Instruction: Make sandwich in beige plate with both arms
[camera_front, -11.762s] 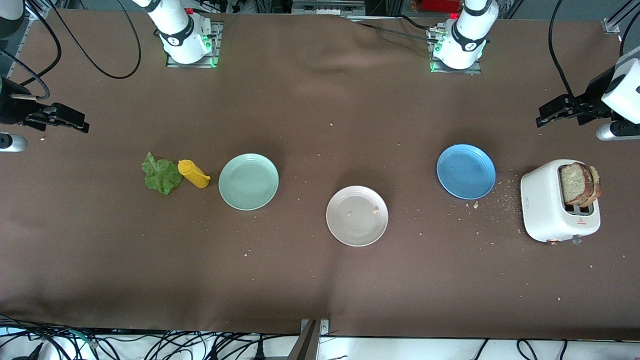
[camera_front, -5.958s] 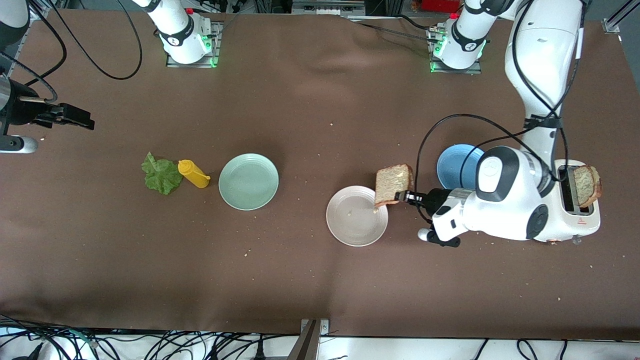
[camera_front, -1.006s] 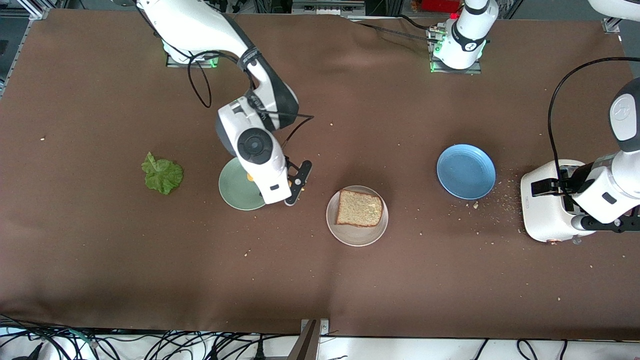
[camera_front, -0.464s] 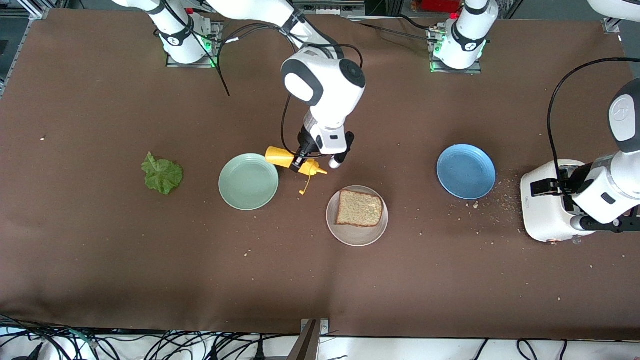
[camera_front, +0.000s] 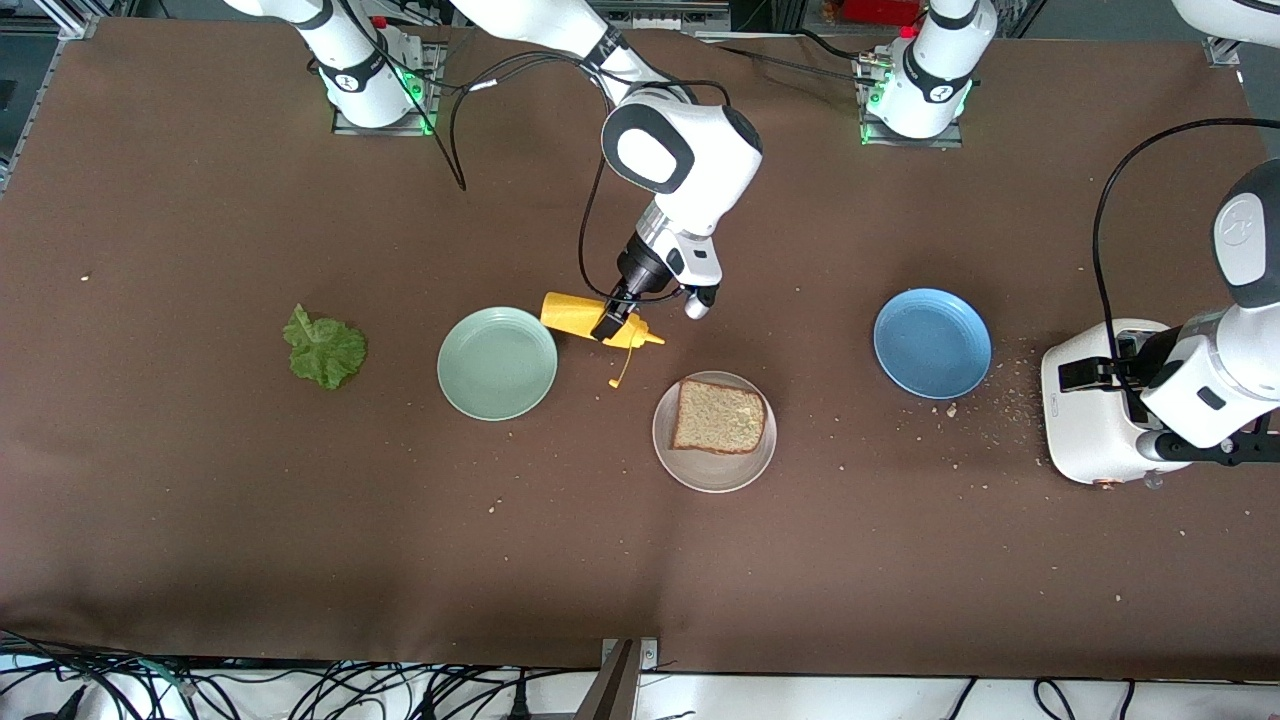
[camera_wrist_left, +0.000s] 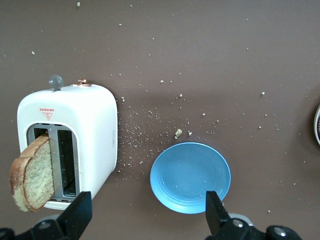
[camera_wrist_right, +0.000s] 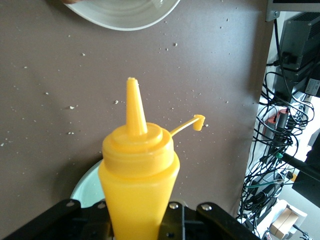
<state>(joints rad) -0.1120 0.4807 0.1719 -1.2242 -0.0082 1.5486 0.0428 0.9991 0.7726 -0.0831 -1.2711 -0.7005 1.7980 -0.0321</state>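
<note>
The beige plate (camera_front: 690, 472) sits mid-table with one brown bread slice (camera_front: 720, 416) flat on it. Its rim also shows in the right wrist view (camera_wrist_right: 125, 12). My right gripper (camera_front: 608, 322) is shut on a yellow squeeze bottle (camera_front: 575, 315), held tilted in the air between the mint-green plate and the beige plate. Its nozzle (camera_wrist_right: 133, 105) is uncapped and the cap (camera_wrist_right: 199, 121) dangles. The lettuce leaf (camera_front: 324, 348) lies toward the right arm's end. My left gripper (camera_front: 1095, 372) is open over the white toaster (camera_front: 1085, 430). A second bread slice (camera_wrist_left: 30, 175) stands in the toaster's slot.
A mint-green plate (camera_front: 497, 362) lies beside the bottle, toward the right arm's end. A blue plate (camera_front: 932, 342) lies between the beige plate and the toaster, and shows in the left wrist view (camera_wrist_left: 190, 177). Crumbs are scattered around the toaster and blue plate.
My right arm has lifted the yellow bottle from beside the mint-green plate and carried it toward the beige plate, with the nozzle now tilted that way. My left arm has moved down over the toaster.
</note>
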